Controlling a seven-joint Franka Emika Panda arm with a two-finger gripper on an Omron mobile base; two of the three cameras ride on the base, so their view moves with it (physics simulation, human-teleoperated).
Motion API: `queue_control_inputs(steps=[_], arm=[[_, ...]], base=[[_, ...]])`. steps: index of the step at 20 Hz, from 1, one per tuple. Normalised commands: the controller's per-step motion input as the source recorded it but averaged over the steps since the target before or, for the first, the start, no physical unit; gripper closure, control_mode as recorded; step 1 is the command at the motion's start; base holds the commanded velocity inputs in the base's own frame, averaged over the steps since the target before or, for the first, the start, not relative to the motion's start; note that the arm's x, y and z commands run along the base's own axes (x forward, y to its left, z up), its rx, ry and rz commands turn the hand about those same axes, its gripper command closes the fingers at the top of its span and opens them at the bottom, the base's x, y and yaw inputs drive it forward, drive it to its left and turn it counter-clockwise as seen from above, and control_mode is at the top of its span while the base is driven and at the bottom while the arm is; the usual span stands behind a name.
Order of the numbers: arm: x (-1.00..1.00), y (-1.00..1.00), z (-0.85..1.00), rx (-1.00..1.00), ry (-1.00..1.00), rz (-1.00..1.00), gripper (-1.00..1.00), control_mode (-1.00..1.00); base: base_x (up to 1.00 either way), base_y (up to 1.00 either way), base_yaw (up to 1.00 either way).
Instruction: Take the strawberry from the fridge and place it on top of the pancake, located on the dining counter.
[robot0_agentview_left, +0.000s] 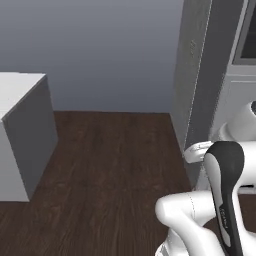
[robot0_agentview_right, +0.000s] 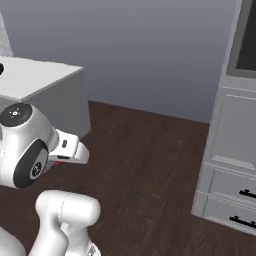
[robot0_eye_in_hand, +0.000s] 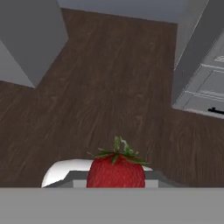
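strawberry (robot0_eye_in_hand: 116, 169): red, green leafy cap up, sitting right at the bottom of the hand view, pinched in the tool
tool (robot0_eye_in_hand: 116, 181): clamped shut on the strawberry, fingertips mostly hidden behind the fruit
floor (robot0_eye_in_hand: 109, 100): dark wood planks, well below the strawberry
bench (robot0_agentview_left: 22, 125): white top on a grey base, off to the left of the strawberry across open floor
cabinets (robot0_agentview_right: 232, 160): light grey panels with black pulls, to the right of the strawberry
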Motion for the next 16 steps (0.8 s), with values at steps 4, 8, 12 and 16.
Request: queue_control_inputs(steps=[4, 8, 12, 16], arm=[[0.0, 0.0, 0.0, 0.0, 0.0, 0.0, 1.0, 1.0], [0.0, 0.0, 0.0, 0.0, 0.0, 0.0, 1.0, 1.0], [0.0, 0.0, 0.0, 0.0, 0.0, 0.0, 1.0, 1.0], [0.0, 0.0, 0.0, 0.0, 0.0, 0.0, 1.0, 1.0]], base=[[0.68, 1.0, 0.17], [0.98, 0.94, -0.11], [1.0, 0.85, -0.34], [1.0, 0.7, -0.39]])
